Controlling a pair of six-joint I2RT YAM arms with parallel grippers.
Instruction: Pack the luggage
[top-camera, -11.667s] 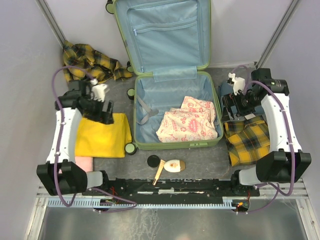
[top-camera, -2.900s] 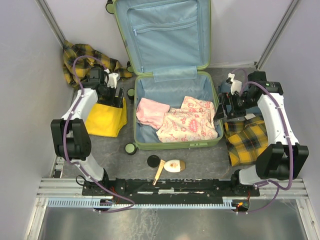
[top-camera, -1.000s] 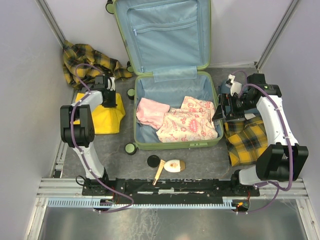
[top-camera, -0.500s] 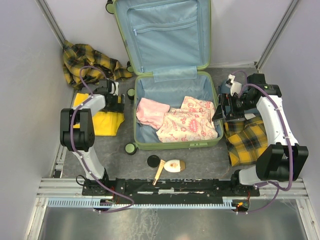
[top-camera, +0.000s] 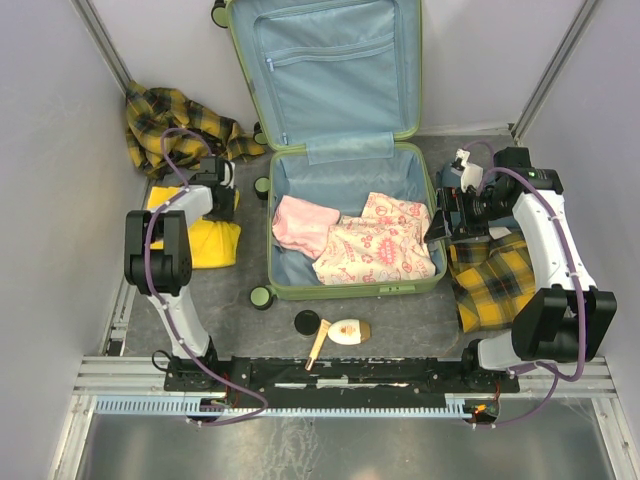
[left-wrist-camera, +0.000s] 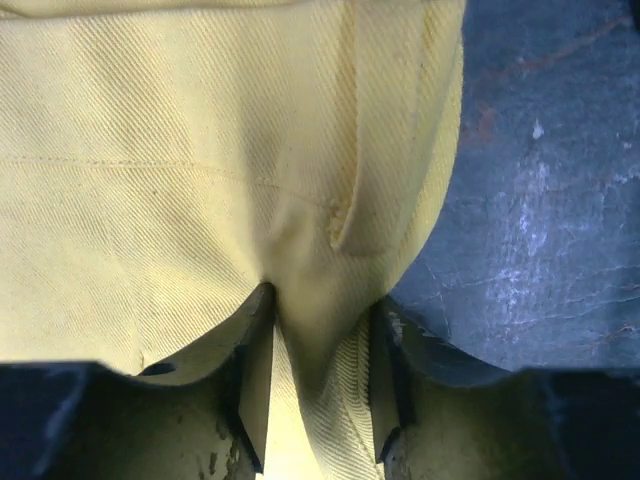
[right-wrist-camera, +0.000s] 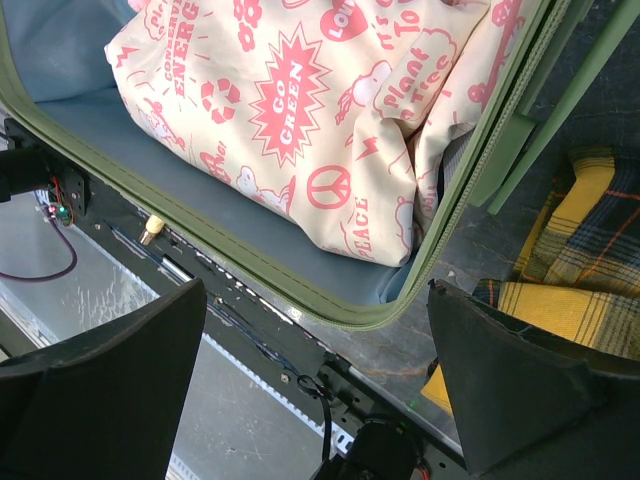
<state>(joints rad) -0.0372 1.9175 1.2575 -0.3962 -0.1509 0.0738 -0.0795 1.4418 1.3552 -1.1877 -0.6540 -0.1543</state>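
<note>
We find the left hand (left-wrist-camera: 320, 300) clamped on a raised fold of the yellow garment (left-wrist-camera: 150, 200), one finger on each side of the ridge. The cloth is a twill with a fine diagonal rib, a stitched seam and a small sewn tab. It lies bunched on the mottled grey tabletop (left-wrist-camera: 540, 200).

We judge the step in hand to be the pickup of this garment. The next move calls for a lift high enough to clear the rim, then a carry toward 3 o'clock into the luggage (top-camera: 345, 292). The luggage lies open at mid-tabletop, its lid propped up at 12 o'clock. The rim is lime green and the lining is light blue fabric with a zip pocket. Inside lie a soft pink garment (top-camera: 300, 222) and a cream cloth printed in pink (top-camera: 385, 250).

The right hand (right-wrist-camera: 320, 390) stands wide apart and empty over the luggage's 3 o'clock rim, beside a yellow plaid cloth (right-wrist-camera: 590, 290).
</note>
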